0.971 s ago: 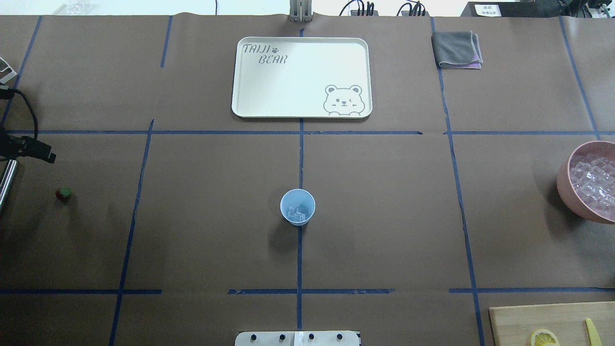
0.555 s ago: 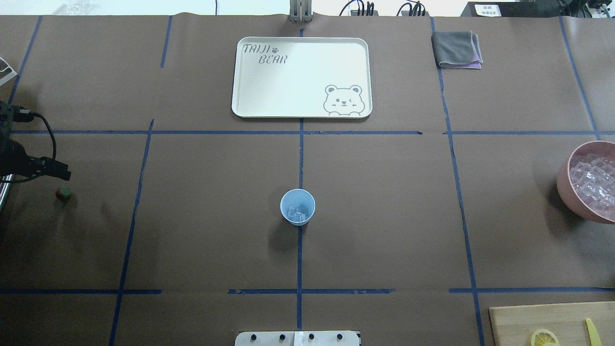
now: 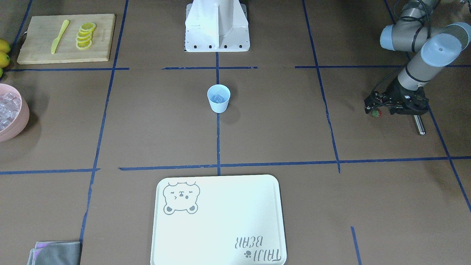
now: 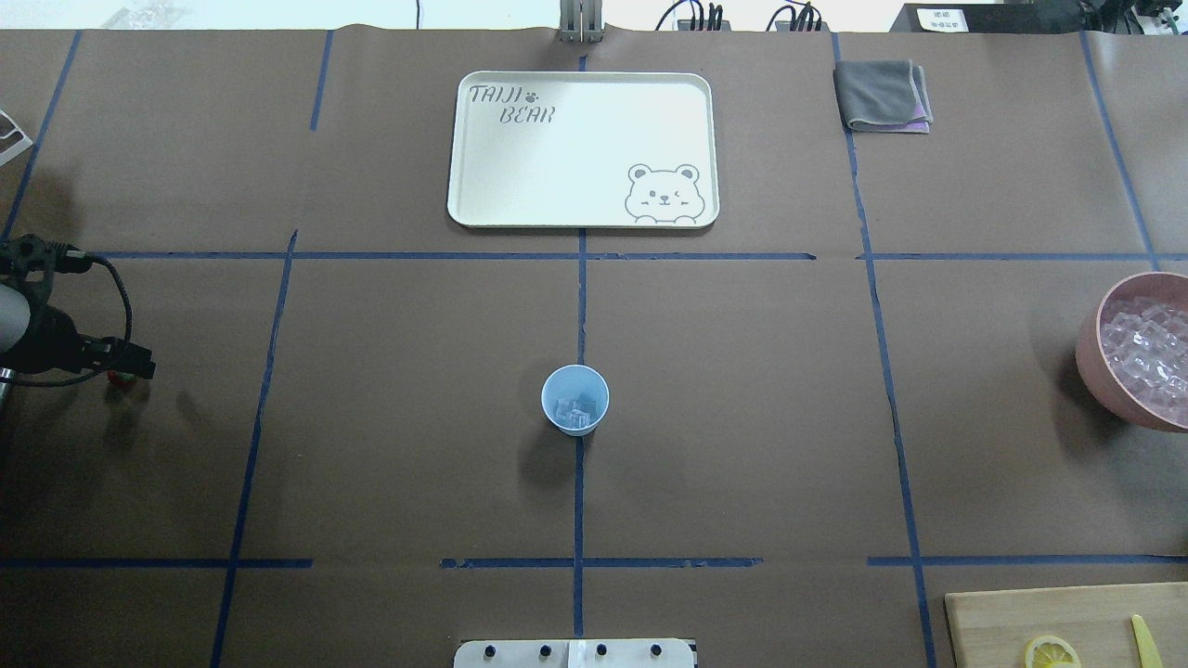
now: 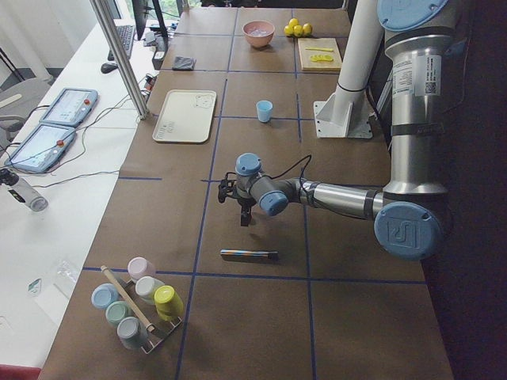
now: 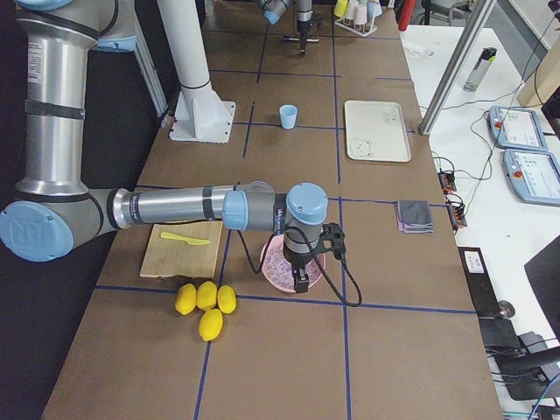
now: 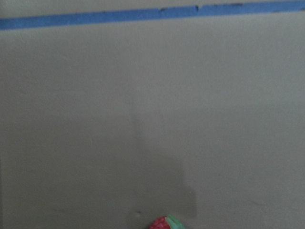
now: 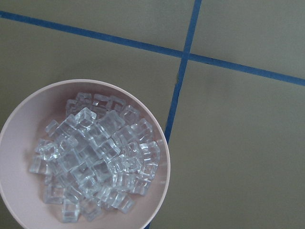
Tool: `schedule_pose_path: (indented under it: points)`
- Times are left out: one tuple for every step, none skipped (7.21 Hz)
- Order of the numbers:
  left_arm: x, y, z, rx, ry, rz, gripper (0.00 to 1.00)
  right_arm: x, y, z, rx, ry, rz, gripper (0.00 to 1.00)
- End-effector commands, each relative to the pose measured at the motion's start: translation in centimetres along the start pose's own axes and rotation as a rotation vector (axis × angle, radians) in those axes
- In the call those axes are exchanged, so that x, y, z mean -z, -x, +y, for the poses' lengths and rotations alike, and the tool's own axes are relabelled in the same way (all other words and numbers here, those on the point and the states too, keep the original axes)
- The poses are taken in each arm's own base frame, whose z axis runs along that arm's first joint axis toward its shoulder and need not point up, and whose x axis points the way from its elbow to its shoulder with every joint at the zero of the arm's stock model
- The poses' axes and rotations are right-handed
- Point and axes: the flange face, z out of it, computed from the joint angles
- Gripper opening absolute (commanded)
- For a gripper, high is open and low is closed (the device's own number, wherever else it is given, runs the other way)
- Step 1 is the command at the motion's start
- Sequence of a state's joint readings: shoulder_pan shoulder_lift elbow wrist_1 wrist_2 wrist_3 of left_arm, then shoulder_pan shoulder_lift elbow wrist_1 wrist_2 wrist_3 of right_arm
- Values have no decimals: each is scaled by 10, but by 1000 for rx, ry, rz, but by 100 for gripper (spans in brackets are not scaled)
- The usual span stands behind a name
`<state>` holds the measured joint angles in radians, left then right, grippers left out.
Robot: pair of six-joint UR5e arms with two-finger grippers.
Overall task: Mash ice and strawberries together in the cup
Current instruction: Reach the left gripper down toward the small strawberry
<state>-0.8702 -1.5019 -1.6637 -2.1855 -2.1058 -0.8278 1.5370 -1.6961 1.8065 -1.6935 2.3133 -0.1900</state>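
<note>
Hanging close over the strawberry on the table, the left tool is wide open; the cup holds ice.

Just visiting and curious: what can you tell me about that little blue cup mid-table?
The cup is small, pale blue, tapered, handleless, seemingly plastic. It stands upright and open on the brown table covering, over a blue tape line near the centre. A few clear ice cubes lie inside. Nothing else touches it.
</note>
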Motion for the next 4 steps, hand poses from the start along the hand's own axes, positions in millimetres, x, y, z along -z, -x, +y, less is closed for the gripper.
schedule_pose_path:
  points:
    - [-5,1,3,-2,11,-4,100,-1,0,0,-2,1,0,99]
    - [-7,-1,4,-5,15,-4,86,-1,0,0,-2,1,0,99]
    - [-7,0,4,1,15,-5,41,2,2,-1,3,-4,1,99]
    - [-8,0,5,-1,18,-7,13,2,2,-1,3,-4,1,99]
